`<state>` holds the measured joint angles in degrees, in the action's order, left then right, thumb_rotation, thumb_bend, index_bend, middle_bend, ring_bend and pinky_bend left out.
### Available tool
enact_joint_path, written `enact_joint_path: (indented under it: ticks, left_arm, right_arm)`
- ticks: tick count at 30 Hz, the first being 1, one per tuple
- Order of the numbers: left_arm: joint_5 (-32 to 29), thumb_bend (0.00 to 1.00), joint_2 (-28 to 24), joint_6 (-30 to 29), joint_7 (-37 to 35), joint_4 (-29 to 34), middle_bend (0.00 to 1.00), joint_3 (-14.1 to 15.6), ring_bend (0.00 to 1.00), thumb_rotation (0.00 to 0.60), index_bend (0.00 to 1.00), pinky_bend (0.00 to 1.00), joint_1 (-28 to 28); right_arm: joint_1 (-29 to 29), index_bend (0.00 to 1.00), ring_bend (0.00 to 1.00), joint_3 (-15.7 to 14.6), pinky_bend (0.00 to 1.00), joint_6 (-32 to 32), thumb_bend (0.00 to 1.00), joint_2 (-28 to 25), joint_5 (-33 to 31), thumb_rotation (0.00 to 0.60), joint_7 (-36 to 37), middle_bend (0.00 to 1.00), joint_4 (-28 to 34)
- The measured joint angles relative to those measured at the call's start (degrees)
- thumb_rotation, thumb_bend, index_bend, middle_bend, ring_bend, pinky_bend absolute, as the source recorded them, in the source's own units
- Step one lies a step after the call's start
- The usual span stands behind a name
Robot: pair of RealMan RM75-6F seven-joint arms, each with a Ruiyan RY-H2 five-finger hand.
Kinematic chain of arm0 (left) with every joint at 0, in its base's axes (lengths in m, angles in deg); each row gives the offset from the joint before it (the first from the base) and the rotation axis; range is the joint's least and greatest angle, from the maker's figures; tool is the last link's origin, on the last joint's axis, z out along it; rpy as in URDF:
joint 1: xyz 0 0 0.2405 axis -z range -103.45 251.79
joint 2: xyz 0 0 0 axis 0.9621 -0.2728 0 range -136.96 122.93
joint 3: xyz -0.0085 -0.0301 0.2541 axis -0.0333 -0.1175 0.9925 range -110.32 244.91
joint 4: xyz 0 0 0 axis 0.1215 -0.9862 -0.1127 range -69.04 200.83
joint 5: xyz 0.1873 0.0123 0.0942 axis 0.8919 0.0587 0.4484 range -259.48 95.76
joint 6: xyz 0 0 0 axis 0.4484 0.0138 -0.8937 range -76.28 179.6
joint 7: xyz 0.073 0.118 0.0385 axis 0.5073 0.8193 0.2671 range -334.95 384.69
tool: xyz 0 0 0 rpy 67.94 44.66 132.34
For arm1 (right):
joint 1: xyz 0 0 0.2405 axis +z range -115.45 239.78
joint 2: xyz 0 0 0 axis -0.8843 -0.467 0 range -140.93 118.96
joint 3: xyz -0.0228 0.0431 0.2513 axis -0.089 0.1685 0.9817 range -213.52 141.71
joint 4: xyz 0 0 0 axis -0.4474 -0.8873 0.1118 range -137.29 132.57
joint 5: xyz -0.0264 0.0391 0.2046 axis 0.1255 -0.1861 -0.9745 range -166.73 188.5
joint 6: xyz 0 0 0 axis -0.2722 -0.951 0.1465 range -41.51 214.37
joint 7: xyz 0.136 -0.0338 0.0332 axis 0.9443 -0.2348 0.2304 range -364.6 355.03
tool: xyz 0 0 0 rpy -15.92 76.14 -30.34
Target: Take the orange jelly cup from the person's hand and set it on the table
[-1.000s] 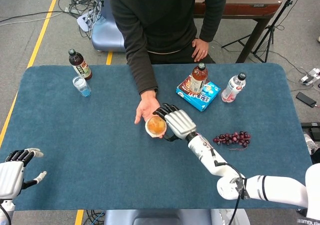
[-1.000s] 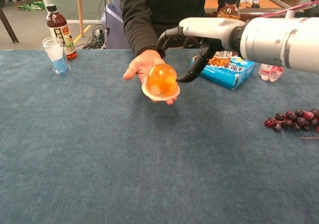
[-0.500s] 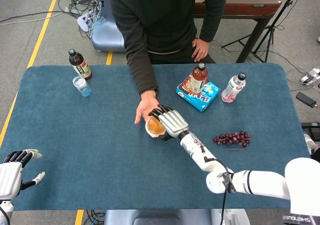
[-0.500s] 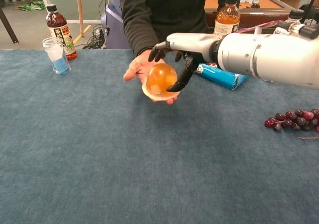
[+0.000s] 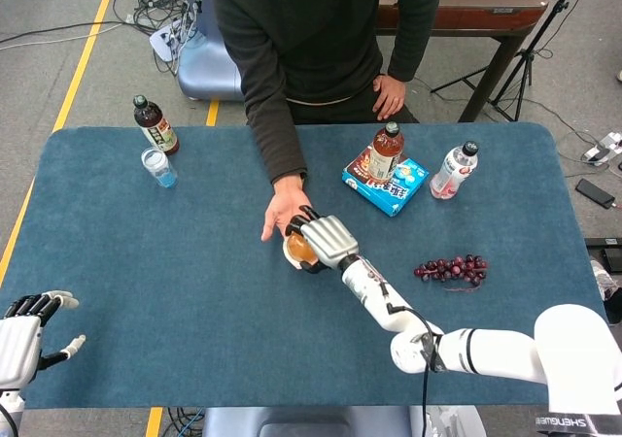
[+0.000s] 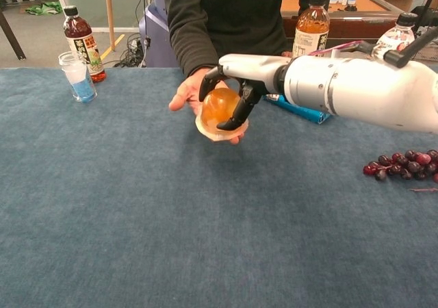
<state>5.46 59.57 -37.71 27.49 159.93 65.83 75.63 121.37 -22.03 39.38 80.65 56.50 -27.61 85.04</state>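
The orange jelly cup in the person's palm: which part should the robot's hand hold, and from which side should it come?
Probably the domed body of the orange jelly cup, above its wide flat rim, which rests on the person's hand. The palm blocks access from below and behind, so coming from above and the robot's right looks best, as the right hand does, fingers wrapping the dome's sides.

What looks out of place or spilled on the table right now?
Nothing stands out. The bottles stand upright, the grapes lie loose on the cloth, and the orange jelly cup sits intact in the person's palm under the right hand.
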Motion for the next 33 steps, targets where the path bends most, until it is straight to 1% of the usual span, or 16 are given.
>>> enact_joint_path:
  ticks: [5, 8, 12, 16, 22, 27, 33]
  left_arm:
    - [-0.09, 0.17, 0.06, -0.07, -0.22, -0.25, 0.34, -0.05, 0.29, 0.6, 0.4, 0.22, -0.1]
    - [-0.11, 0.17, 0.12, -0.03, -0.31, -0.38, 0.34, -0.05, 0.29, 0.6, 0.4, 0.22, -0.11]
    - [-0.11, 0.17, 0.13, 0.06, -0.2, -0.37, 0.34, -0.06, 0.29, 0.6, 0.4, 0.22, -0.09]
    - [-0.27, 0.17, 0.05, 0.07, -0.22, -0.36, 0.34, -0.13, 0.29, 0.6, 0.4, 0.22, -0.13]
    - [-0.39, 0.17, 0.01, 0.11, -0.37, -0.47, 0.34, -0.19, 0.29, 0.6, 0.4, 0.22, -0.16]
    - [-0.46, 0.17, 0.02, 0.21, -0.4, -0.62, 0.34, -0.24, 0.29, 0.6, 0.4, 0.22, -0.14]
    - [-0.61, 0.17, -0.01, 0.26, -0.53, -0.77, 0.34, -0.37, 0.29, 0.6, 0.4, 0.22, -0.11]
  right_arm:
    - [-0.24, 0.47, 0.16, -0.12, 0.57, -1.18, 0.38, 0.92, 1.69, 0.6, 1.12, 0.3, -1.04]
    - [-0.52, 0.53, 0.2, -0.04, 0.59, -1.91, 0.42, 1.53, 2.72, 0.6, 1.97, 0.34, -1.75]
    - [-0.67, 0.58, 0.24, 0.05, 0.6, -2.23, 0.42, 2.19, 3.33, 0.6, 2.52, 0.37, -2.53]
    - [-0.75, 0.63, 0.3, 0.31, 0.65, -2.93, 0.45, 2.97, 3.92, 0.6, 2.87, 0.43, -3.22]
    - [-1.02, 0.66, 0.35, 0.53, 0.67, -3.37, 0.47, 2.95, 4.56, 0.6, 3.03, 0.46, -3.16]
    - [-1.38, 0.66, 0.36, 0.84, 0.67, -3.44, 0.48, 2.1, 4.57, 0.6, 3.44, 0.46, -2.1]
    - [-2.21, 0.66, 0.37, 0.97, 0.67, -4.03, 0.48, -0.51, 5.21, 0.6, 3.6, 0.46, 0.98]
